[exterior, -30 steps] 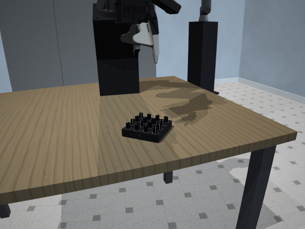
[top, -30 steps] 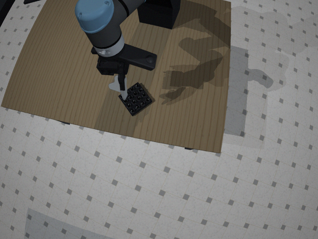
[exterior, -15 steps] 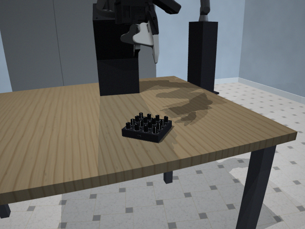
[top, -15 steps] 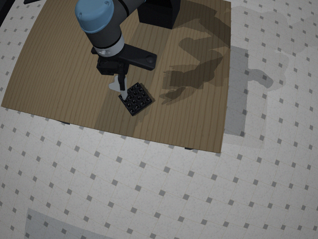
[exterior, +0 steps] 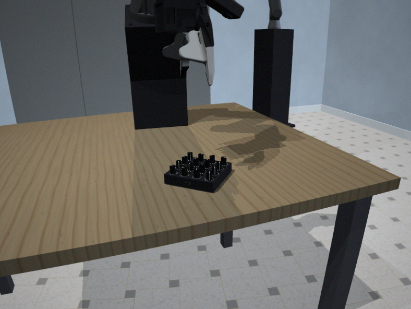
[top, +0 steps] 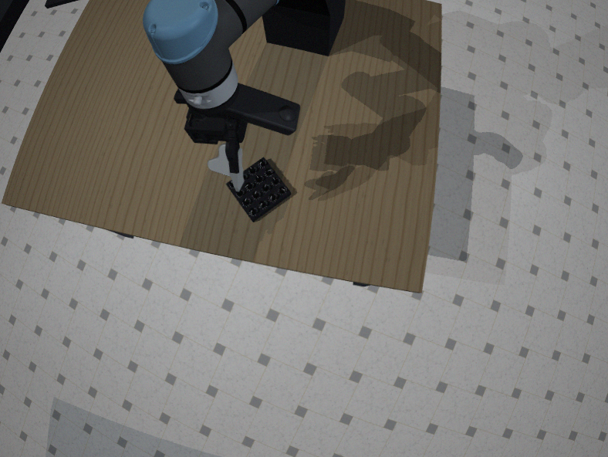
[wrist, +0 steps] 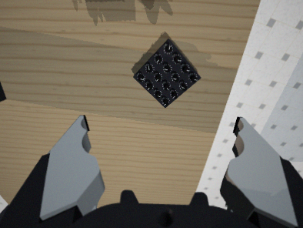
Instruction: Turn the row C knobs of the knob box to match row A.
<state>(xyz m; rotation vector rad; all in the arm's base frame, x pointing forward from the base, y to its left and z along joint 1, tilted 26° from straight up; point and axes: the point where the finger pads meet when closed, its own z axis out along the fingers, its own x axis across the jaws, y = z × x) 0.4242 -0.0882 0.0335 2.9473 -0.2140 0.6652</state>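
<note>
The black knob box [exterior: 200, 173] lies on the wooden table, turned about 45 degrees, with several black knobs in a grid on top. Its socket side faces the near table edge in the exterior view. It also shows in the top view [top: 259, 188] and in the wrist view [wrist: 167, 73], where the knob marks are too small to read. My gripper [exterior: 195, 68] hangs high above the table, well clear of the box. Its grey fingers stand wide open with nothing between them in the wrist view [wrist: 161, 127].
A tall black pedestal [exterior: 158, 73] stands on the table behind the box. A second black column [exterior: 272, 73] stands past the table's far right corner. The table edge and tiled floor [wrist: 269, 96] lie close to the box's right in the wrist view.
</note>
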